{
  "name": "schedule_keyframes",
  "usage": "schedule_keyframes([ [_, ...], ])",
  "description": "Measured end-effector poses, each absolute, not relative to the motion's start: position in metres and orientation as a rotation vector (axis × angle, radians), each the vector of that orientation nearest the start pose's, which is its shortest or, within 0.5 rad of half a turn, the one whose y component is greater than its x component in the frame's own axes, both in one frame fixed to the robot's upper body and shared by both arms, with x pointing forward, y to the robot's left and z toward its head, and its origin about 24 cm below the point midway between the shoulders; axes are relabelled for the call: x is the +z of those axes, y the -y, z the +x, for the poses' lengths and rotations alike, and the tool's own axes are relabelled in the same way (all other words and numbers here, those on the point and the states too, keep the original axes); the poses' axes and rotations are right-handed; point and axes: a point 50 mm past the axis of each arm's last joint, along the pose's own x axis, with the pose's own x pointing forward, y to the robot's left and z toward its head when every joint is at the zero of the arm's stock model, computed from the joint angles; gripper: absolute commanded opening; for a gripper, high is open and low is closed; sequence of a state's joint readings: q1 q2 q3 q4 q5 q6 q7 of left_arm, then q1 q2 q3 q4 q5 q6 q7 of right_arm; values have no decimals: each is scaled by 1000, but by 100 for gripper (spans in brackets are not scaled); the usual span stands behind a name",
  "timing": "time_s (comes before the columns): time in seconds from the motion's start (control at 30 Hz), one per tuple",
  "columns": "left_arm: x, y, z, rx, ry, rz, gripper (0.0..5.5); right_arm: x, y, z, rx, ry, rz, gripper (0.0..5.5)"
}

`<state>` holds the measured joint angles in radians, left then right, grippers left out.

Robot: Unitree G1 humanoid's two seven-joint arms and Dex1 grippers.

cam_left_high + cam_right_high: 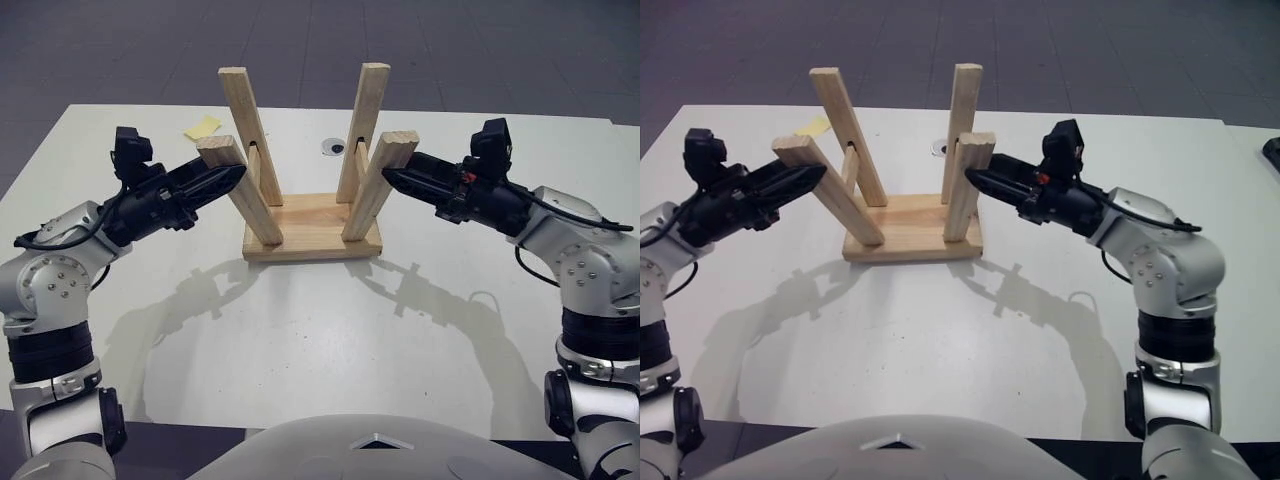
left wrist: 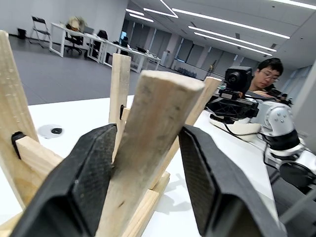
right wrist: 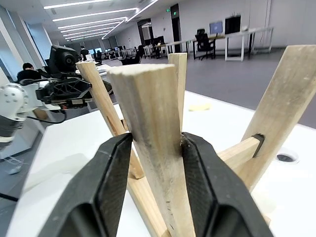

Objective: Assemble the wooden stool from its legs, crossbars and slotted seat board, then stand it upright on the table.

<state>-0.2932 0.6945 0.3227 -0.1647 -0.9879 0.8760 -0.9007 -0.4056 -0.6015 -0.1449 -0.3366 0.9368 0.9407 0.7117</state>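
The wooden stool stands upside down, its seat board (image 1: pixel 312 240) flat on the white table (image 1: pixel 300 340) and its legs pointing up and splayed outward. My left gripper (image 1: pixel 235 175) is shut on the near-left leg (image 1: pixel 245 195) just under its top end; in the left wrist view its fingers (image 2: pixel 89 173) flank that leg (image 2: pixel 148 148). My right gripper (image 1: pixel 392 177) is shut on the near-right leg (image 1: pixel 378 190), whose wood (image 3: pixel 153 123) sits pressed between both pads (image 3: pixel 113 177). The two far legs (image 1: pixel 250 115) (image 1: pixel 362 115) stand free. A crossbar (image 3: pixel 242 150) joins legs on each side.
A yellow note (image 1: pixel 203 127) lies at the back left of the table. A round grommet hole (image 1: pixel 333 147) sits behind the stool. The broad tabletop in front of the stool is bare. Office desks and chairs fill the room behind.
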Motion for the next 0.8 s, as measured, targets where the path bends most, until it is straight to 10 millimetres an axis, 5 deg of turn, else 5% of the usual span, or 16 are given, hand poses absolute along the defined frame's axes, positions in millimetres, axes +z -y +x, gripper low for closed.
schedule_keyframes([
  [0.2, 204, -227, 258, -1119, -257, -389, 168, 221, 164, 269, 1120, -381, 276, 157],
  [0.4, 225, -217, 291, -1083, -419, -449, 147, 251, 157, 301, 1029, -589, 339, 157],
  [0.57, 219, -213, 331, -976, -440, -512, 146, 247, 148, 334, 888, -632, 465, 157],
  [0.8, 164, -216, 360, -856, -535, -718, 147, 202, 129, 371, 704, -731, 640, 157],
])
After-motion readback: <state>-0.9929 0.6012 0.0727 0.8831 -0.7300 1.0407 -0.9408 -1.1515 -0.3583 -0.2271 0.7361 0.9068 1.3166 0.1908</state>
